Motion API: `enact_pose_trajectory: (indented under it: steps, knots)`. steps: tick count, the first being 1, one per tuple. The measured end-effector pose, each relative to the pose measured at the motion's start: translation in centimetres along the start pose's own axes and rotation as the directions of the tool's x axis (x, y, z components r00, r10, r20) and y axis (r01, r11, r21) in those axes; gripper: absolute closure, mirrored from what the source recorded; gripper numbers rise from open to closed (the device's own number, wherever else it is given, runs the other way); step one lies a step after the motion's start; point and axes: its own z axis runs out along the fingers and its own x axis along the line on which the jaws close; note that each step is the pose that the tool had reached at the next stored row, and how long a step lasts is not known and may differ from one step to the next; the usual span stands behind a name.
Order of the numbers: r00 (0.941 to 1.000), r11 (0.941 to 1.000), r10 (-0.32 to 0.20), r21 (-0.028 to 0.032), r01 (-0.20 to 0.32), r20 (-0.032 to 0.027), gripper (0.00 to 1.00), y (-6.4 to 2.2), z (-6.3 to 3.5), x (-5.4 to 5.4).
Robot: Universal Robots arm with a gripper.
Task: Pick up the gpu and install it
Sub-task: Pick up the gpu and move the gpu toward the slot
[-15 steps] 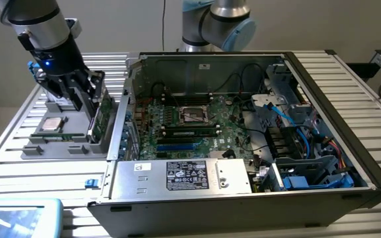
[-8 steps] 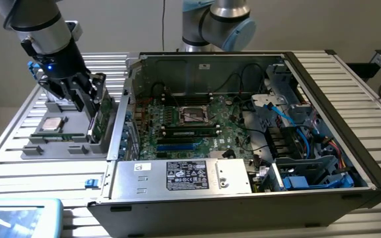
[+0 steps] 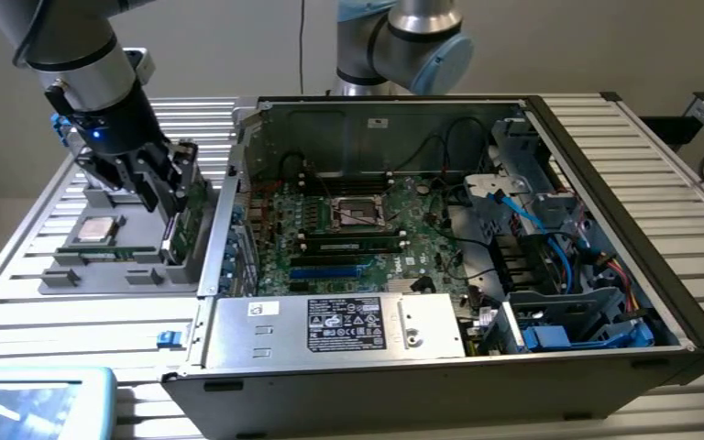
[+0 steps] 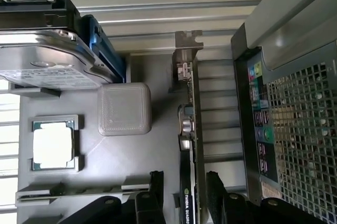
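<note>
The gpu (image 3: 192,213) stands on edge in a slot of the grey holder tray (image 3: 107,270), at the exterior view's left, just outside the open computer case (image 3: 450,247). In the wrist view the gpu (image 4: 188,129) shows edge-on, with its metal bracket at the far end and a black face with a logo near the fingers. My gripper (image 3: 164,203) is lowered over it. The gripper (image 4: 185,195) is open, with one black finger (image 4: 155,190) on each side of the card and a gap on the tray's side.
The holder tray also carries a silver hard drive (image 4: 47,60), a processor chip (image 4: 52,144) in a recess and a grey square block (image 4: 125,109). The case's rear panel (image 4: 263,129) stands close beside the card. A blue-edged screen (image 3: 28,403) lies at the table's front corner.
</note>
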Motion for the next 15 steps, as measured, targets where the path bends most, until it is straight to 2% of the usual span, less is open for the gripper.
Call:
enact_pose_trajectory:
  steps: [3,10,12,15]
  knots:
    - [1.0000,1.0000,-0.002,-0.0037,0.002,0.0018,0.54,-0.05,0.45,0.0]
    - [0.9999,0.9998,-0.009,-0.0167,0.010,0.0145,0.54,-0.13,1.13,0.1]
    - [0.9998,0.9997,-0.010,-0.0211,0.011,0.0197,0.54,-0.15,1.27,0.1]
    - [0.9997,0.9997,-0.011,-0.0229,0.011,0.0231,0.54,-0.19,1.68,0.1]
